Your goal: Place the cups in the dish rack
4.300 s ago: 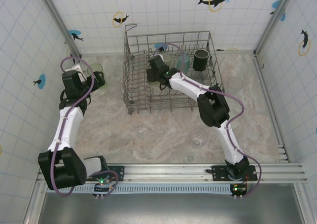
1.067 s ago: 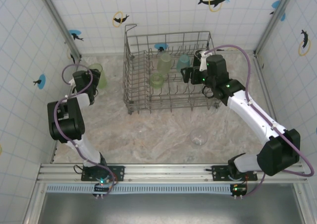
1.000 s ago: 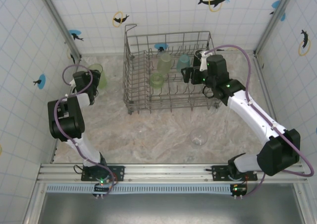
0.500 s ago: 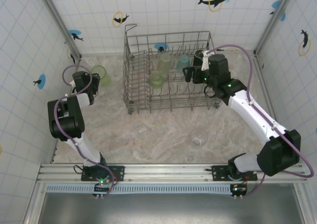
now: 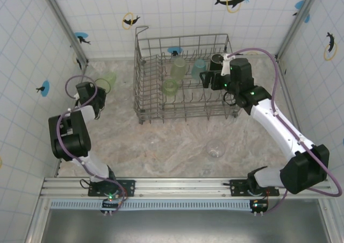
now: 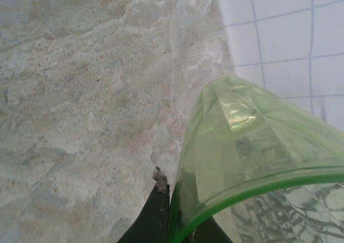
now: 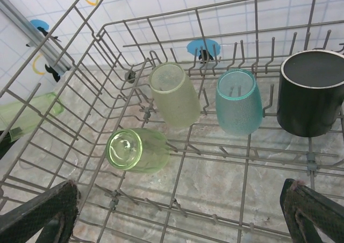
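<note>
A translucent light green cup [image 6: 258, 162] tilts on the tabletop beside the left wall. My left gripper [image 6: 172, 200] is shut on its rim, one finger outside and one inside. From above, that cup [image 5: 106, 81] lies left of the dish rack [image 5: 141, 76], with the left gripper [image 5: 95, 88] at it. My right gripper [image 7: 177, 216] hangs open over the rack [image 7: 161, 22], holding nothing. In the rack rest a green tumbler [image 7: 137, 149], a pale green cup [image 7: 174, 95], a teal cup [image 7: 239, 103] and a black mug [image 7: 312, 92].
A clear glass [image 5: 215, 149] stands on the marble table in front of the rack, near the right arm. Tiled walls close in the left, back and right sides. The metal rail [image 5: 183, 186] carrying both arm bases runs along the near edge.
My left gripper has closed on the green cup's rim and tipped the cup over toward the wall. The right gripper has risen and moved well to the right above the rack, still open.
</note>
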{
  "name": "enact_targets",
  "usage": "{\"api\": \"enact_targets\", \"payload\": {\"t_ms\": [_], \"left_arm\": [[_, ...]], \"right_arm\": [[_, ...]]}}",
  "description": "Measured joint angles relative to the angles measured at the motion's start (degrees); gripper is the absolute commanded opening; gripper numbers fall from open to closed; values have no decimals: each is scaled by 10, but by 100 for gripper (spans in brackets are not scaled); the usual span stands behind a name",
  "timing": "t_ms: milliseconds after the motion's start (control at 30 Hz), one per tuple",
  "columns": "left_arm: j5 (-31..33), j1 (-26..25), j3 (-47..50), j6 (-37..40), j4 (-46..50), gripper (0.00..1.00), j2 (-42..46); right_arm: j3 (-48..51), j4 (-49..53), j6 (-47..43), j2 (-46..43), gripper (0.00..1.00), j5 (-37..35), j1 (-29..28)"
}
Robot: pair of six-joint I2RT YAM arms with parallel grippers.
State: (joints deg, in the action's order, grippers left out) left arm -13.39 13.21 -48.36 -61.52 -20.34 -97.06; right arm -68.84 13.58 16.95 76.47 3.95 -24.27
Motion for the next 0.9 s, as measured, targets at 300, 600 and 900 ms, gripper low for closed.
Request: {"api": "enact_targets", "payload": {"t_ms": [300,600,900], "left_arm": [[-16,15,60,17,25,0,120],[-96,40,68,19,41,0,182],[-184,83,77,10,30,0,225]], "right_arm": [[-6,9,2,27,100,53,7],[-9,22,20,61,100,71,1],[-69,38,39,113,100,69,-24]]}}
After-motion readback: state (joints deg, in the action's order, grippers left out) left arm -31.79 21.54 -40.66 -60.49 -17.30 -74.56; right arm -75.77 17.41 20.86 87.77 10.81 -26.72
